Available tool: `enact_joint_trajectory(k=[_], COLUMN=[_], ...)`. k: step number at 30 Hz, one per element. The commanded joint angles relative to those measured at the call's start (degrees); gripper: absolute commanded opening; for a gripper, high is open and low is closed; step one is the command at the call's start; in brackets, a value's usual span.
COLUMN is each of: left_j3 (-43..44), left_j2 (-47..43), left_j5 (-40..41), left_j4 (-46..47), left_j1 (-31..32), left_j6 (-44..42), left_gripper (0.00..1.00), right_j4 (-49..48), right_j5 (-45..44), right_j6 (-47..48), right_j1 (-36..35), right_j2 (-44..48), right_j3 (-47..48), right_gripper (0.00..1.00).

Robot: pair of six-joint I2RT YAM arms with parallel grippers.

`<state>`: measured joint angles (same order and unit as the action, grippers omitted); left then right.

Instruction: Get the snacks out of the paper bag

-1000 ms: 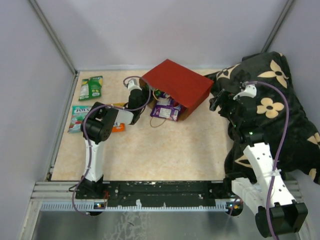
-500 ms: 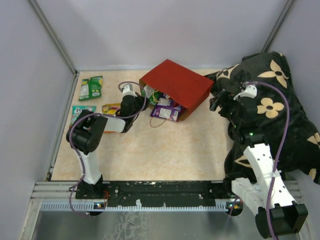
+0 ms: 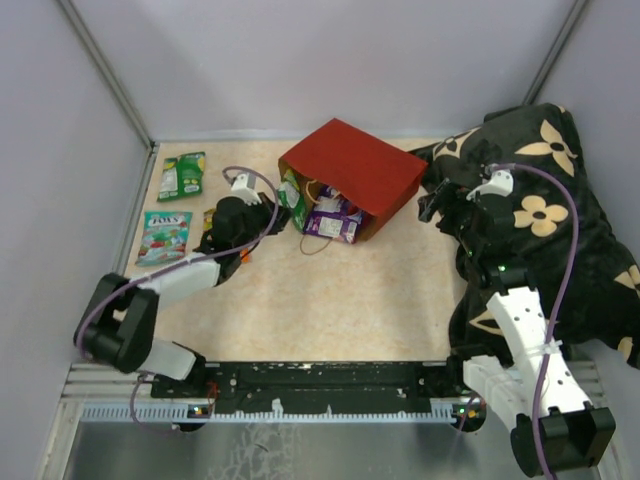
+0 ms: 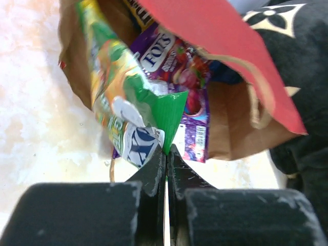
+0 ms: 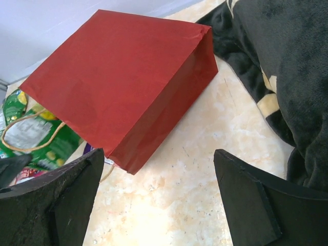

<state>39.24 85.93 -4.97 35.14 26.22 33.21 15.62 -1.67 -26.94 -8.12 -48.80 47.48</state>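
Pinching one green packet (image 4: 123,87) at paper bag (image 4: 215,41) mouth — left hand (image 4: 166,154); right hand (image 5: 158,164) released.

Table (image 3: 330,300) lies open before the bag (image 3: 360,170); pillow (image 3: 545,215) crowds its right, loose packets (image 3: 181,176) line the left edge

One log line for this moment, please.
left gripper: shut on green packet at paper bag mouth | right gripper: open beside bag | purple packet: in bag mouth
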Motion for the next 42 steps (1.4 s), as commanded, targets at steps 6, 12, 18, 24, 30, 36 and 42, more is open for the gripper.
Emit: enact_joint_trajectory(k=[6, 12, 18, 24, 30, 36, 42], left_j3=[2.6, 12.2, 15.8, 22.4, 32.8, 40.0, 36.6], left_j2=[-27.3, -29.7, -22.6, -7.1, 12.9, 29.9, 39.9], left_j5=[8.7, 19.4, 7.2, 0.9, -10.9, -16.1, -18.8], left_j4=[-25.9, -38.9, -36.6, -26.9, -13.5, -5.0, 2.0], left_j1=[-0.6, -3.0, -14.6, -19.9, -26.2, -28.7, -30.6], left_j6=[-5.8, -7.7, -3.8, -1.8, 8.8, 17.0, 24.5], left_gripper=[0.0, 0.0, 0.0, 0.0, 0.0, 0.0, 0.0], right_j4=[-6.4, -7.7, -6.9, -5.6, -7.0, -8.5, -10.0], right_j5=[2.8, 4.4, 5.1, 4.3, 5.5, 5.7, 8.0], right_j6=[-2.0, -3.7, -3.4, -1.4, -1.0, -1.0, -2.5], right_j1=[0.1, 0.1, 0.0, 0.1, 0.1, 0.0, 0.1], right_j2=[-0.7, -1.3, -0.7, 0.8, -1.8, -3.7, -5.6], right_j3=[-1.5, -2.3, -1.8, -2.3, -2.5, -3.4, -3.5], right_gripper=[0.89, 0.89, 0.89, 0.9, 0.9, 0.91, 0.91])
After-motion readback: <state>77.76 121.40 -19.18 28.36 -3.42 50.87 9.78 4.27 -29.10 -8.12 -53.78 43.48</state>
